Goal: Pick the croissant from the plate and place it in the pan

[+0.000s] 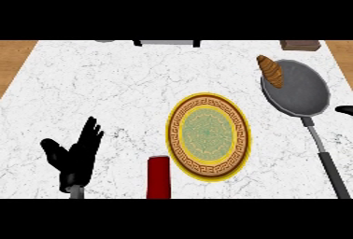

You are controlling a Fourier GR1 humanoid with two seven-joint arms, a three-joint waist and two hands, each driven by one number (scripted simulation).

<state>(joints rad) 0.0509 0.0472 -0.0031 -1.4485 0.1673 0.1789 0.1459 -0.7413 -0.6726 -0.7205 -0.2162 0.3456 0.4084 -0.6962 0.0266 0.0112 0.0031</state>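
Croissant [270,71]: upper right, on pan's [303,93] upper-left rim, long axis near vertical, off the plate [208,133]. Right hand [345,109]: nearer, sliver at right edge, state cannot be told. Left hand [72,154]: lower left, open, empty.

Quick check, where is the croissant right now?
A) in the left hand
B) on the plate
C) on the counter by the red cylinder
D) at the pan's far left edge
D: the croissant lies at the far left edge of the pan, and the plate shows only its pattern.
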